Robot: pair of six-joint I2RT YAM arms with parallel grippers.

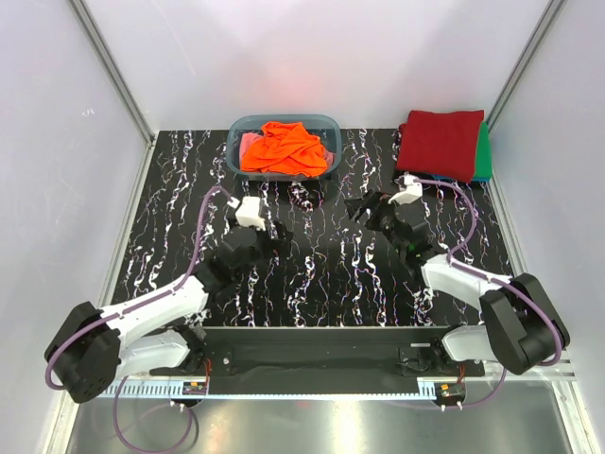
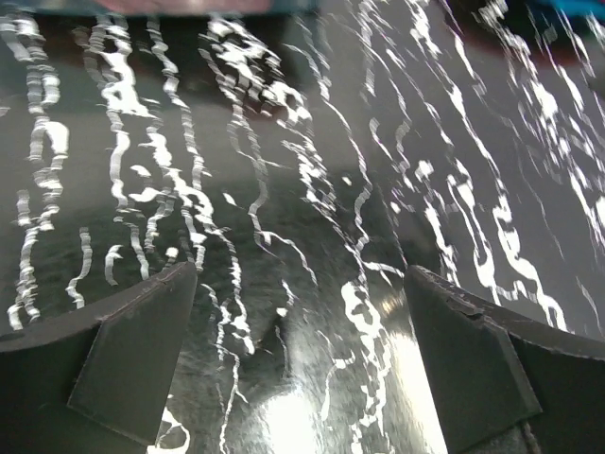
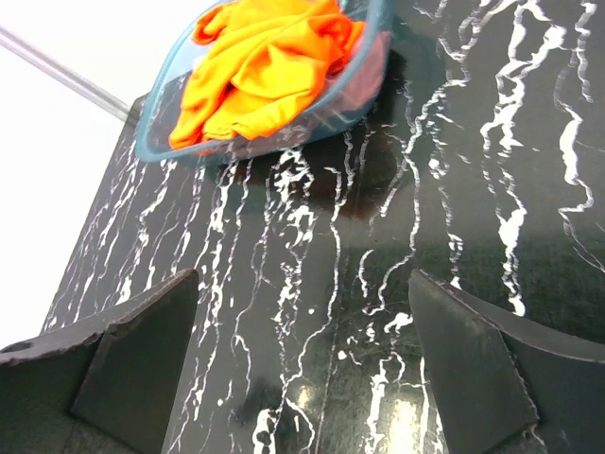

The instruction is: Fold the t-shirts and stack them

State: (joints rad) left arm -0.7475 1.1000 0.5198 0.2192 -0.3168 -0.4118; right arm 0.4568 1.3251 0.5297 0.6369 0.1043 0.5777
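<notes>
A crumpled bright orange t-shirt (image 1: 282, 148) (image 3: 265, 66) fills the translucent blue-grey tub (image 1: 234, 149) (image 3: 248, 144) at the back middle; a bit of salmon-pink cloth (image 1: 248, 141) peeks out at its left. A dark red folded t-shirt (image 1: 440, 140) tops a stack at the back right, with a green one (image 1: 485, 151) under it. My left gripper (image 1: 277, 234) (image 2: 301, 284) hovers open over the bare table in front of the tub. My right gripper (image 1: 364, 209) (image 3: 304, 284) is open too, right of the tub and facing it, nothing between its fingers.
The black marbled table (image 1: 321, 274) is boxed in by white walls with metal posts at the back corners. A thin blue layer (image 1: 480, 176) shows at the bottom of the folded stack. Purple cables loop along both arms.
</notes>
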